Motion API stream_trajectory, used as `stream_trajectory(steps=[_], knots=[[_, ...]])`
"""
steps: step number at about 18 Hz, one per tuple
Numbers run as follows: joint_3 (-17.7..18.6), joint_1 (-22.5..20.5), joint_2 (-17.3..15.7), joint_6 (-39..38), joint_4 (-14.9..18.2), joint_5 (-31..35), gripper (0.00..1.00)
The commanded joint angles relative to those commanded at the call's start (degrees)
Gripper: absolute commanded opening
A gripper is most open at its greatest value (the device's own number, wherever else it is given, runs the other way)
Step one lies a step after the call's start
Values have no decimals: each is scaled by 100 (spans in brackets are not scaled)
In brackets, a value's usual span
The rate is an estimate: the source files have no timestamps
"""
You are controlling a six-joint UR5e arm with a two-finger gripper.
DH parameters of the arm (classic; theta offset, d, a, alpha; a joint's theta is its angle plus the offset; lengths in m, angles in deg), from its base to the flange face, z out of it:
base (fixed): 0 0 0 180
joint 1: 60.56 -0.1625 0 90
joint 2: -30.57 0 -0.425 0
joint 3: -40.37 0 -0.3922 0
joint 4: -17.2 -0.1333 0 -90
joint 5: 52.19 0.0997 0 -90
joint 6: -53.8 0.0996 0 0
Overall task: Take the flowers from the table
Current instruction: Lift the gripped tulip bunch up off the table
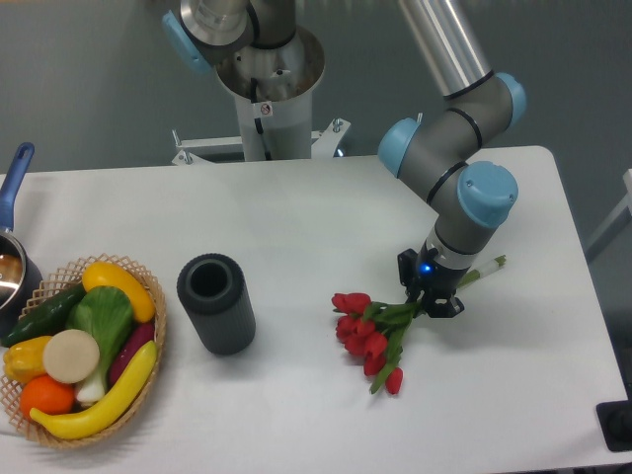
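The flowers, a bunch of red tulips with green leaves and long green stems, lie on the white table at centre right, heads pointing left and down. My gripper comes down on the stems just right of the leaves, and its black fingers are shut on them. The pale stem ends stick out to the upper right of the gripper. The bunch looks slightly shifted, still touching or very near the tabletop.
A dark grey cylinder vase stands left of the flowers. A wicker basket of vegetables sits at the front left, with a pot with a blue handle behind it. The arm's base rises at the back.
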Motion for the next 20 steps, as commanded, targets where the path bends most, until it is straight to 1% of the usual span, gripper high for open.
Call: stream_trajectory(steps=[2,5,7,9,12,14,16,18,20], knots=[[-35,0,-62,9,0,-26,21],[-79,-35,-343,9,9,-236,21],[-97,-53,-580,0,35,-832,21],[-114,-53,-729,-174,35,-1281,21],[-211,-53,-800,-553,27,-1992,21],[-264,-61,-967,-772,26,-2581,21],[-360,-70,-985,-1114,26,-3100,21],[-457,-97,-1081,-1475,26,-3453,21],[-553,-97,-1108,-1704,26,-3716,21]])
